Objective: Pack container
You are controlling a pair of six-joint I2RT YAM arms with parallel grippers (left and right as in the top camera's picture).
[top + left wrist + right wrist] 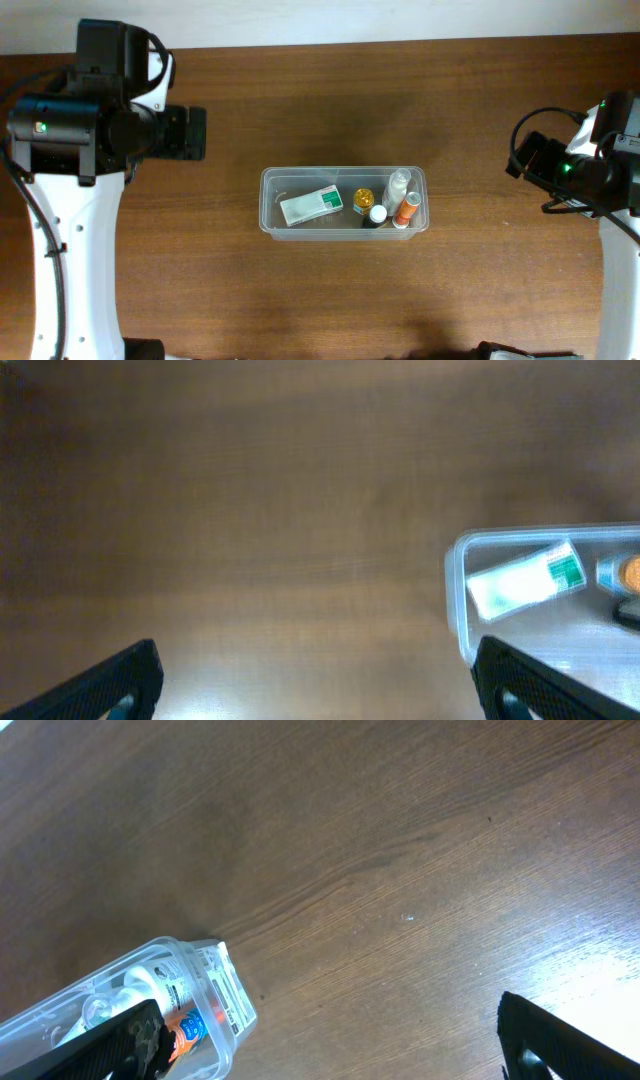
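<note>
The clear plastic container (268, 205) sits at the middle of the wooden table. Inside lie a white and green box (311, 205), a yellow-capped bottle (363, 198), a small dark bottle (376, 215), a white bottle (398, 183) and an orange tube (406, 210). My left gripper (320, 680) is open and empty, back at the far left; the container (455, 575) and the box (525, 578) show at its right. My right gripper (330, 1040) is open and empty at the far right; the container's end (225, 982) shows at lower left, with the orange tube (188, 1025) inside.
The brown wooden table (300, 100) stretches all round the container. The left arm's body (90, 120) stands at the upper left and the right arm's body (590, 165) at the right edge.
</note>
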